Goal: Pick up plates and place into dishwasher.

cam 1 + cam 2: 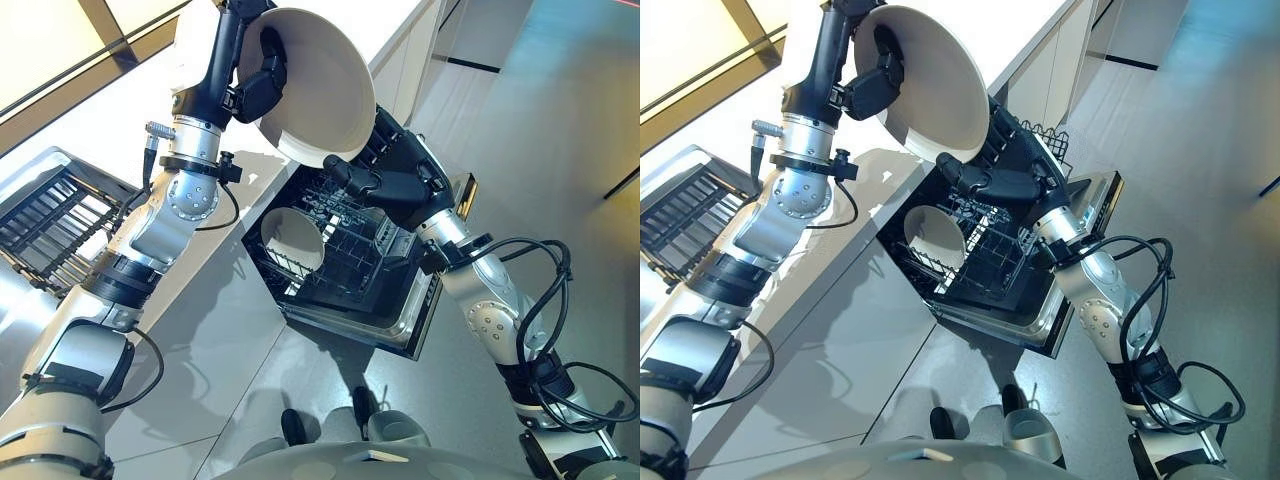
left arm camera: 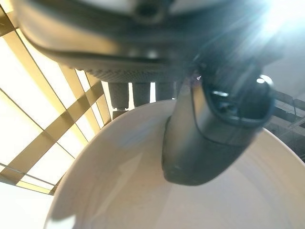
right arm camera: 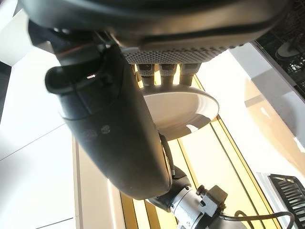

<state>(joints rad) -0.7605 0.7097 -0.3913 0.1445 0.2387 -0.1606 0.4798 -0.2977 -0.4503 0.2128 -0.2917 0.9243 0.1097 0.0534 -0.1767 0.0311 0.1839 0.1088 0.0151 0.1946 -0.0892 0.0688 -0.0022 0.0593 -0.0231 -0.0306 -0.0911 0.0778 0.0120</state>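
Left eye view: a big white plate [image 1: 320, 85] is up in the air, tilted on edge above the open dishwasher [image 1: 350, 270], and the left hand [image 1: 262, 78] has it by the rim. In the left wrist view the dark thumb [image 2: 209, 133] lies across the inner face of the plate while the fingers [image 2: 138, 93] curl over the far edge, so that hand is clamped on the plate. The right hand [image 1: 385, 185] sits just below and to the right of the plate, at its lower rim, with a finger reaching toward it; in the right wrist view the fingers [image 3: 164, 71] point straight at the plate's underside and look extended rather than curled, but whether they touch it is hard to say. Down in the dishwasher's pulled-out dark wire rack [image 1: 990, 255], 1 second white plate [image 1: 932, 238] stands on edge at the left side. The pale surface [image 1: 120, 130] runs along the left, and a dark dish rack [image 1: 45, 215] lies at its near-left end.
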